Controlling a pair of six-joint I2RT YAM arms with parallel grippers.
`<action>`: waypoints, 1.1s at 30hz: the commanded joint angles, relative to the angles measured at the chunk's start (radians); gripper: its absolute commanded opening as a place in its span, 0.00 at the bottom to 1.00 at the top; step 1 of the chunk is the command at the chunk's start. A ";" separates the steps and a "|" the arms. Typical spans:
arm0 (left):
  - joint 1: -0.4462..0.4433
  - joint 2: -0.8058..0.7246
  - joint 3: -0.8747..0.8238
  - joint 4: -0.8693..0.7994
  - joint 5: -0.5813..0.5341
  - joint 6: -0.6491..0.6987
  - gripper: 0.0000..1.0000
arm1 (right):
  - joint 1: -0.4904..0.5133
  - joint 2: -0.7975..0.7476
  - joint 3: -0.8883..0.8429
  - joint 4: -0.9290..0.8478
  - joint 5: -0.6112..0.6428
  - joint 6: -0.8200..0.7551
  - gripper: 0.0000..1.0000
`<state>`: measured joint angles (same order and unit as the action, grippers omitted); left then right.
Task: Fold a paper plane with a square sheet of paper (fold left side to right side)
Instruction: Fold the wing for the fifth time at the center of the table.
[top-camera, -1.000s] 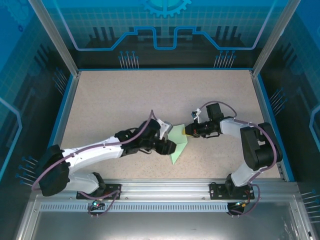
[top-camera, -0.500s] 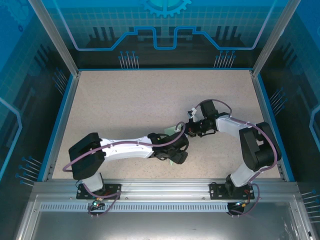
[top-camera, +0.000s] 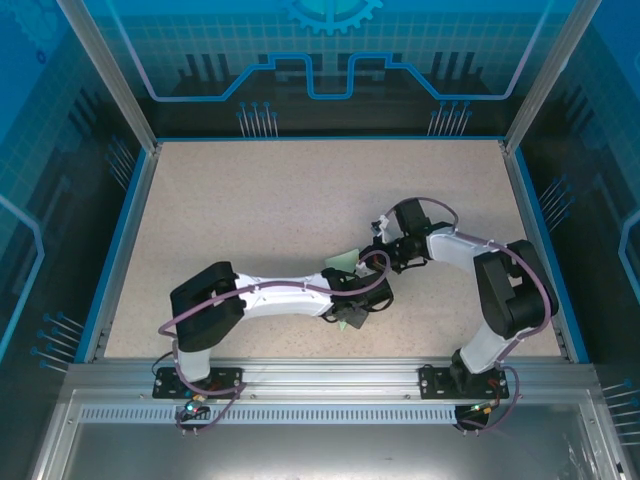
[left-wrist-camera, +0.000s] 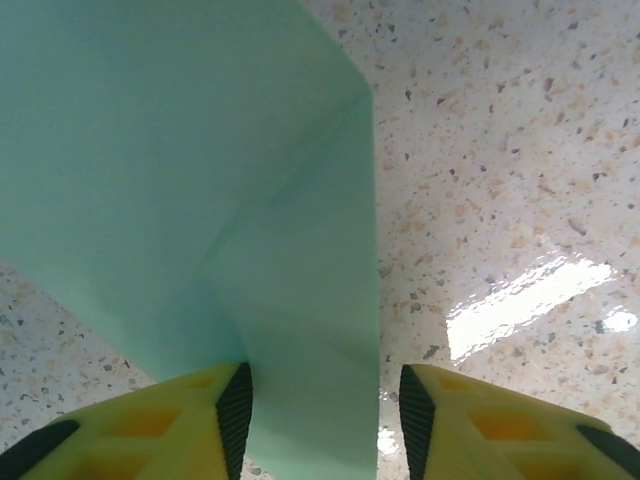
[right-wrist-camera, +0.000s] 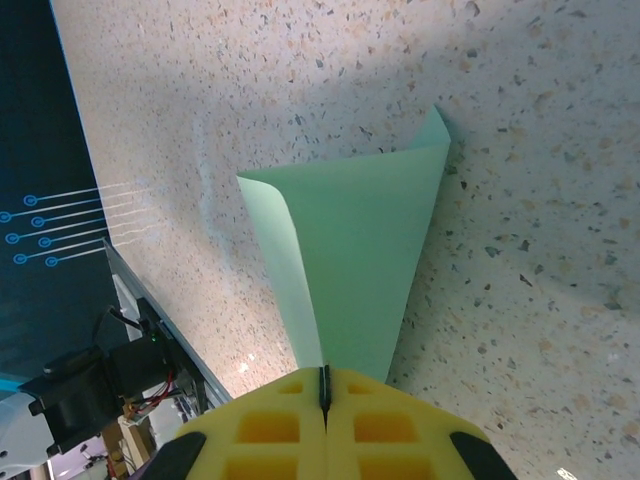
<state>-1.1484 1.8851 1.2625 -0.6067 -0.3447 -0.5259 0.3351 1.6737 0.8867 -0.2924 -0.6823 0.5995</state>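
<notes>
The sheet of paper (top-camera: 346, 260) was pale mint green, plain and unmarked, and no longer lay flat as a square. In the right wrist view, the sheet (right-wrist-camera: 350, 260) rose as two layers that narrowed toward the fingers and widened away from them. Its left edge curled over in a soft roll, and a sharp corner stuck out at the far upper right. In the left wrist view, the paper (left-wrist-camera: 180, 180) showed a faint diagonal crease and a straight right-hand edge. From above, it sat a little right of the middle of the speckled table (top-camera: 230, 210), toward the near side, between the two arms. One green triangle showed beside the right gripper (top-camera: 385, 255), and a smaller tip peeked out below the left gripper (top-camera: 362, 300). Its long axis thus ran roughly from far to near, passing under the left wrist. The right gripper (right-wrist-camera: 325, 400) was pressed together on the narrow end of the paper, which was pinched in the seam between its yellow fingers. The left gripper (left-wrist-camera: 325, 420) stood with its jaws apart. The paper ran down between them, against the left pad, with a slim gap showing before the right pad.
</notes>
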 joint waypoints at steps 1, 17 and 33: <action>-0.008 0.022 0.031 -0.034 -0.009 -0.023 0.43 | 0.016 0.021 0.024 -0.030 0.009 0.003 0.00; -0.010 0.024 0.024 -0.024 0.004 -0.028 0.26 | 0.024 0.044 0.043 -0.059 0.026 -0.015 0.00; 0.030 -0.074 -0.058 0.077 0.110 -0.049 0.10 | 0.001 -0.157 0.056 -0.054 0.144 -0.053 0.54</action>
<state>-1.1347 1.8618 1.2339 -0.5697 -0.2901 -0.5518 0.3450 1.5997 0.9234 -0.3359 -0.5850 0.5575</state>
